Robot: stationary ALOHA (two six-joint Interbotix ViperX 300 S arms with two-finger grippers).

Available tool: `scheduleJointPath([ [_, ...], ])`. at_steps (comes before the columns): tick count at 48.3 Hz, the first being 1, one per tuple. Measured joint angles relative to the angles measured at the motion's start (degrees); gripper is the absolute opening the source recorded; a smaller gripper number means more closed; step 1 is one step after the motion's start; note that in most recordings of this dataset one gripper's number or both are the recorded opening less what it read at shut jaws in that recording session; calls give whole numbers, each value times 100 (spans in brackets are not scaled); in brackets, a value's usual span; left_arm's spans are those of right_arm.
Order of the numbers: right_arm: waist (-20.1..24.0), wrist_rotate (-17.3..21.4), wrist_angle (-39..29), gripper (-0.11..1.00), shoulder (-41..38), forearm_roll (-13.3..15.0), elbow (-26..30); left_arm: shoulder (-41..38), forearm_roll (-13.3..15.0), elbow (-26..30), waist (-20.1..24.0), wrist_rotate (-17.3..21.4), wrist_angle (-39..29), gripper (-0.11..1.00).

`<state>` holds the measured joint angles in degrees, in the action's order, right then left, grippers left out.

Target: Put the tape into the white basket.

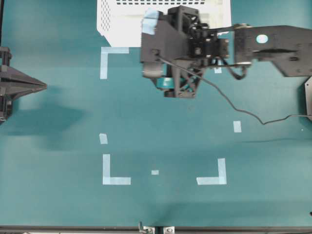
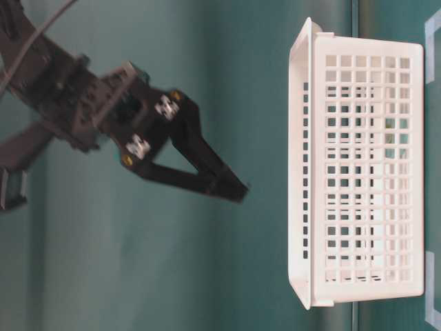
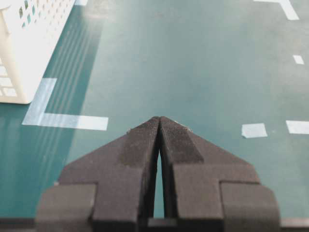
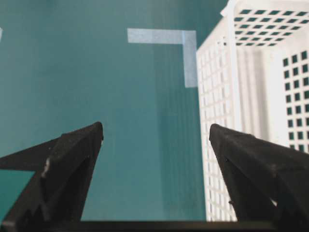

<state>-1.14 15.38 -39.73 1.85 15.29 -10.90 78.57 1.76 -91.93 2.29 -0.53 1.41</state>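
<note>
The white basket [image 1: 117, 24] [image 2: 365, 172] [image 4: 217, 96] [image 3: 19, 58] stands at the table's far edge. My right gripper [image 1: 146, 53] [image 2: 231, 186] [image 4: 155, 130] hangs above the table just outside the basket's front wall. It is open, with only bare table between its fingers. A lighter teal patch [image 1: 165, 82] that is part of the gripper shows under the right wrist, mostly covered by the arm. The wrist views do not show it. My left gripper [image 1: 44, 86] [image 3: 159, 118] stays at the left edge, shut and empty.
Pale-blue L-shaped strips [image 1: 105, 58] [image 1: 114, 178] [image 1: 214, 178] [image 4: 188, 48] mark out a rectangle on the table, with small scraps [image 1: 103, 138] [image 1: 155, 172] [image 1: 237, 126] inside it. A black cable [image 1: 234, 105] trails from the right arm. A pale-blue patch [image 1: 150, 22] sits at the right gripper's upper edge.
</note>
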Motion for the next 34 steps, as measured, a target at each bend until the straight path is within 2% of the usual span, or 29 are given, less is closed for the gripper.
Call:
scheduleJointPath([
  [11,26,0,53,95,606,35,-536,0,0,9,0,0,0,-11],
  [17,70,0,316,95,932,35,-861,0,0,9,0,0,0,-11],
  [34,114,62,2171,95,1986,35,-2224,0,0,0,0,0,0,-11],
])
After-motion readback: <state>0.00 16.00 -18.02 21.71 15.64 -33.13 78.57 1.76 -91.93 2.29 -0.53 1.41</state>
